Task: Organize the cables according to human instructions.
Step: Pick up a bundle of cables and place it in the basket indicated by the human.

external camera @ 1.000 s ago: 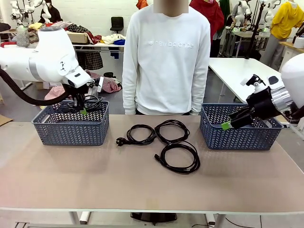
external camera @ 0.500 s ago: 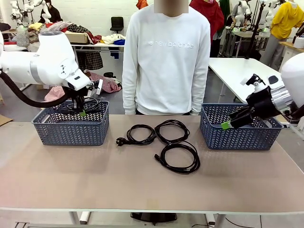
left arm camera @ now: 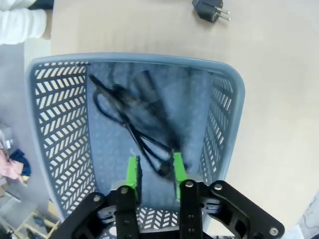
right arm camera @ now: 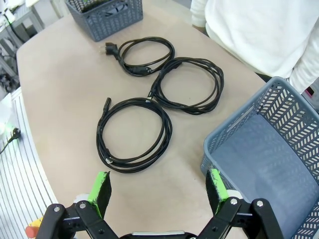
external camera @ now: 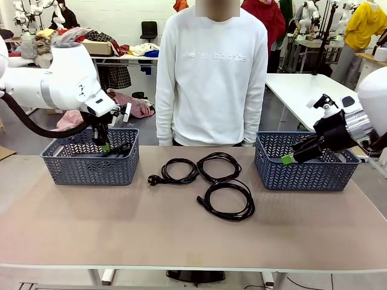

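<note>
Three coiled black cables lie mid-table: one at the left [external camera: 175,171] [right arm camera: 144,55], one behind [external camera: 219,166] [right arm camera: 188,84], one nearest me [external camera: 228,199] [right arm camera: 134,134]. Another cable [left arm camera: 129,109] [external camera: 119,148] lies blurred on the floor of the left blue basket [external camera: 91,166] [left arm camera: 227,119]. My left gripper [external camera: 106,145] [left arm camera: 154,172] hovers just over it, its jaws parted, gripping nothing. Over the front-left rim of the right basket [external camera: 302,175] [right arm camera: 234,144], my right gripper [external camera: 289,158] [right arm camera: 159,186] stands wide open with nothing in it.
A person in a white sweater [external camera: 211,72] stands at the far edge between the baskets, hands out of sight. The left cable's plug [left arm camera: 209,9] lies on the table just to the right of the left basket. The near half of the table [external camera: 181,241] is bare.
My left gripper has opened and the cable it held over the left basket has dropped inside. The right arm and the three cables on the table have not moved.
</note>
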Motion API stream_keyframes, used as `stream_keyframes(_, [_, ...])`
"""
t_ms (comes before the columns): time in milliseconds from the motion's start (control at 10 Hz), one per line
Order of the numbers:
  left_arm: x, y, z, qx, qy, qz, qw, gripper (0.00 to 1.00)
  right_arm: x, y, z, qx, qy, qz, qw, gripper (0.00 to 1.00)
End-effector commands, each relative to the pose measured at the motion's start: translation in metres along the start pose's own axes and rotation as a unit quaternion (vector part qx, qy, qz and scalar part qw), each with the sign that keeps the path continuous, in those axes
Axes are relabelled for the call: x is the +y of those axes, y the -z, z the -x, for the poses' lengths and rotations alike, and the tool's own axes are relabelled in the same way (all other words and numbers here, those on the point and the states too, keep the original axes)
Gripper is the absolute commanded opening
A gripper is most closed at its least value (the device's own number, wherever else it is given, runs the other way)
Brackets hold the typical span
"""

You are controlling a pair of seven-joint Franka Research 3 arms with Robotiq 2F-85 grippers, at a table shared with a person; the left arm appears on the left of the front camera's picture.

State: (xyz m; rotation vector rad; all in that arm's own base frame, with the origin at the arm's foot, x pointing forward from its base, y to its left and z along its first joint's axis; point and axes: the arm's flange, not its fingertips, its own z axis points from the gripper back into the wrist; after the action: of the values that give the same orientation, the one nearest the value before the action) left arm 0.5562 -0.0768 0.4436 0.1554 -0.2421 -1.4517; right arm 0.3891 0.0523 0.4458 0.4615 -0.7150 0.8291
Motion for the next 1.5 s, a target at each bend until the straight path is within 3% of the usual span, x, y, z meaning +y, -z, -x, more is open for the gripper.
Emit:
stream_keyframes(0, [0.0065, -0.0024, 0.0048, 0.01, 0.008, 0.005, 1.0, 0.59, -0.0049, 0.0049, 0.0014, -0.013, -0.016, -0.001, 1.0, 1.0])
stream_keyframes(100, [0.0064, -0.0034, 0.005, 0.004, 0.007, 0.015, 1.0, 0.73, -0.0049, 0.0049, 0.0014, -0.013, -0.016, -0.001, 1.0, 1.0])
stream_keyframes(200, [0.0067, -0.0042, 0.0054, 0.004, 0.005, 0.018, 1.0, 0.78, -0.0049, 0.0049, 0.0014, -0.013, -0.016, -0.001, 1.0, 1.0])
stream_keyframes(300, [0.0078, -0.0054, 0.0049, 0.004, 0.005, 0.022, 1.0, 0.93, -0.0049, 0.0049, 0.0014, -0.013, -0.016, -0.001, 1.0, 1.0])
stream_keyframes(400, [0.0087, -0.0059, 0.0053, 0.007, 0.004, 0.026, 1.0, 0.98, -0.0049, 0.0049, 0.0014, -0.013, -0.016, -0.001, 1.0, 1.0])
stream_keyframes(1000, [0.0064, -0.0063, 0.0086, 0.005, -0.027, 0.053, 0.998, 1.0, -0.0049, 0.0049, 0.0014, -0.013, -0.016, -0.001, 1.0, 1.0])
stream_keyframes(1400, [0.0019, -0.0054, 0.004, 0.007, -0.005, 0.033, 0.999, 1.0, -0.0049, 0.0049, 0.0014, -0.013, -0.016, -0.001, 1.0, 1.0])
